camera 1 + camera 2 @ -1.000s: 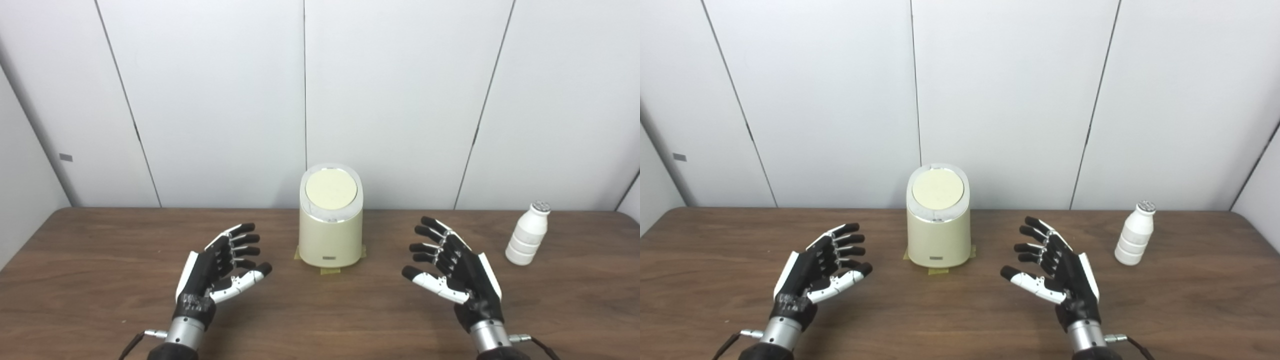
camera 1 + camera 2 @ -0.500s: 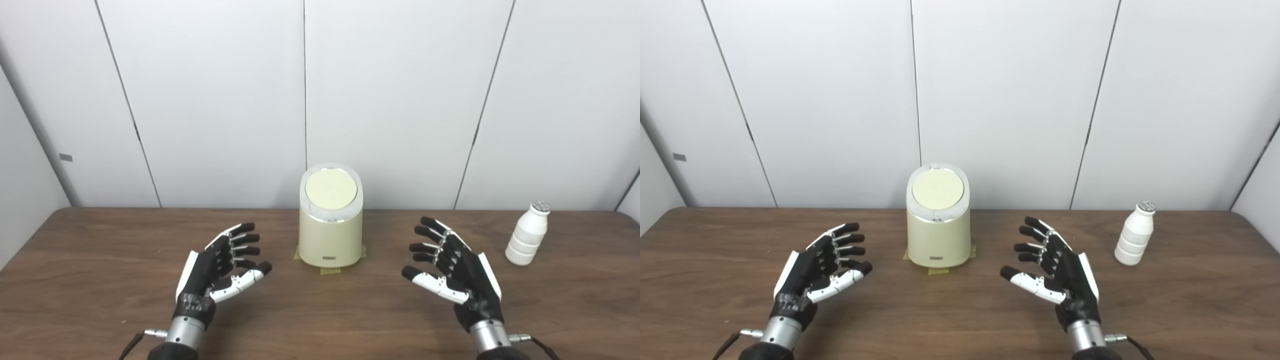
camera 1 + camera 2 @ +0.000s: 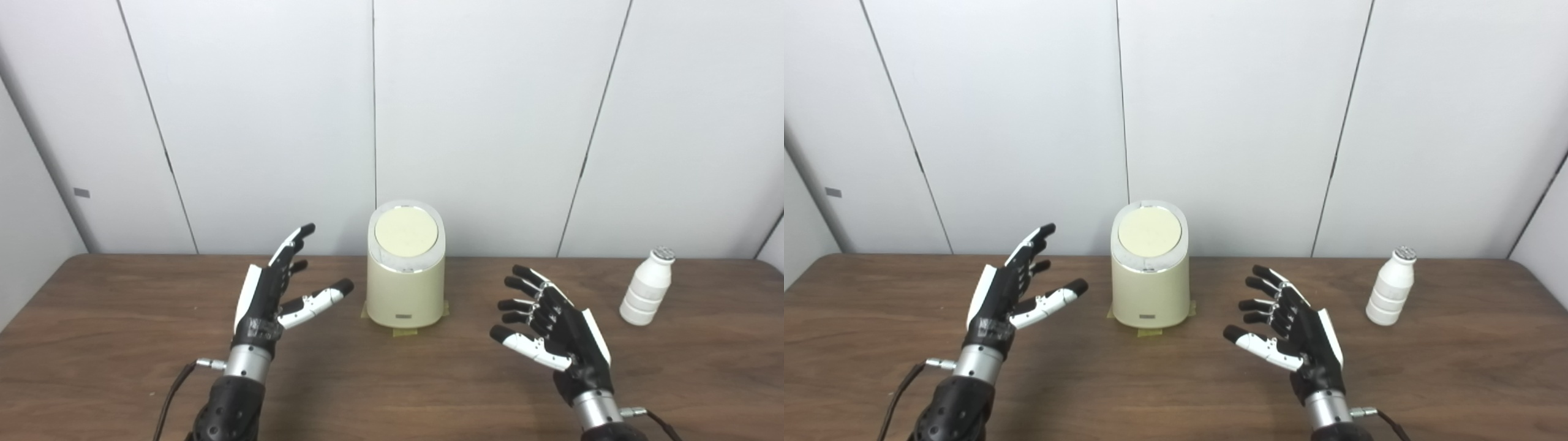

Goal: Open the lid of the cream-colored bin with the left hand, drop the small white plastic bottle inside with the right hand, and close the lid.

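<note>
a dark brown wood-grain table (image 3: 122, 343) runs up to a wall of pale grey panels (image 3: 490, 122) with thin dark seams. the left hand's black-tipped fingers (image 3: 293, 248) are spread and point up and to the far right, the white-sided thumb (image 3: 318, 299) stretched toward the bin without touching it; the left hand (image 3: 269, 294) is raised above the table, empty, just left of the bin, with its silver wrist and black forearm running down to the near edge. the right hand's fingers (image 3: 1268, 294) are also apart, lightly curled, pointing far and left, with the thumb angled toward the table's middle; the right hand (image 3: 1295, 334) hovers low over the near right part of the table, holding nothing, well apart from both bin and bottle

the cream-colored cylindrical plastic bin (image 3: 405, 288) stands upright at the far middle of the table, close to the wall, on small strips of yellowish tape (image 3: 404, 332). its round cream lid (image 3: 406, 232), set in a white and silvery rim, lies flat and closed. the small white ribbed plastic bottle (image 3: 1390, 288) with a grey cap stands upright at the far right, well away from the bin, to the far right of the right hand
</note>
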Controlling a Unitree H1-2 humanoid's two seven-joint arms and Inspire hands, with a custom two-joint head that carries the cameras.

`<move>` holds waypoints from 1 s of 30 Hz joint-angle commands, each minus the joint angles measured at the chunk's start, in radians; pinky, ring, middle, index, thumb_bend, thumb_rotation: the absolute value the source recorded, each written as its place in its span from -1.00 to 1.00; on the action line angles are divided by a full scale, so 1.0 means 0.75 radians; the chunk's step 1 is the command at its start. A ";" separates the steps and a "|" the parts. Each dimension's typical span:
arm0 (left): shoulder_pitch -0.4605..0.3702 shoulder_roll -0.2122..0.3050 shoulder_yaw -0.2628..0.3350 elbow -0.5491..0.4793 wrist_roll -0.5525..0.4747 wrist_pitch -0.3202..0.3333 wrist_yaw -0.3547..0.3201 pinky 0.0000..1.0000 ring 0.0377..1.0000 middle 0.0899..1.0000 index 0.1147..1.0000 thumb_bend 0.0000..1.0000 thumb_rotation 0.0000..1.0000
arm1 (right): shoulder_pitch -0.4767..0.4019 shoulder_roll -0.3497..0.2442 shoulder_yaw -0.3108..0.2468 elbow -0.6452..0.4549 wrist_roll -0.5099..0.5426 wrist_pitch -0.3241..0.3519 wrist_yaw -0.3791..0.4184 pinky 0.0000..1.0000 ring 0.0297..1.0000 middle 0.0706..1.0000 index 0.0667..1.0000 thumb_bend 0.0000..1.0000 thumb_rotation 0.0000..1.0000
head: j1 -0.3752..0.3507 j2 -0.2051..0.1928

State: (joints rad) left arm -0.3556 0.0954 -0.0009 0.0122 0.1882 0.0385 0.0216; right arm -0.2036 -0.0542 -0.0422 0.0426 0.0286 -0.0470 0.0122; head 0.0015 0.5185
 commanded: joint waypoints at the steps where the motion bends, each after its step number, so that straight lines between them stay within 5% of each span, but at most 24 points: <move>1: -0.115 -0.001 -0.014 -0.047 0.023 0.017 0.001 0.88 1.00 1.00 0.98 0.65 -0.32 | -0.051 -0.006 0.003 -0.023 0.001 -0.064 0.007 0.22 0.26 0.52 0.57 0.72 -0.56 | 0.002 0.000; 5: -0.209 0.002 -0.039 -0.028 0.026 0.074 -0.017 0.80 1.00 1.00 1.00 0.68 -0.36 | -0.055 -0.008 0.003 -0.008 0.000 -0.079 0.008 0.19 0.26 0.53 0.57 0.71 -0.55 | -0.003 -0.001; 17: -0.432 -0.032 -0.128 0.185 0.186 0.152 0.053 0.99 1.00 1.00 1.00 0.77 -0.29 | -0.054 0.001 -0.001 -0.013 0.009 -0.085 0.005 0.13 0.21 0.53 0.56 0.68 -0.62 | -0.024 -0.002; 30: -0.543 -0.042 -0.171 0.392 0.285 0.143 0.144 0.78 1.00 1.00 1.00 0.67 -0.50 | -0.053 0.009 -0.003 -0.014 0.021 -0.090 0.001 0.11 0.20 0.55 0.57 0.69 -0.61 | -0.029 0.000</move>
State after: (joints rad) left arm -0.6924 0.0591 -0.1256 0.3175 0.3816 0.1749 0.1073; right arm -0.2046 -0.0500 -0.0435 0.0699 0.0366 -0.0832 0.0114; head -0.0199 0.5170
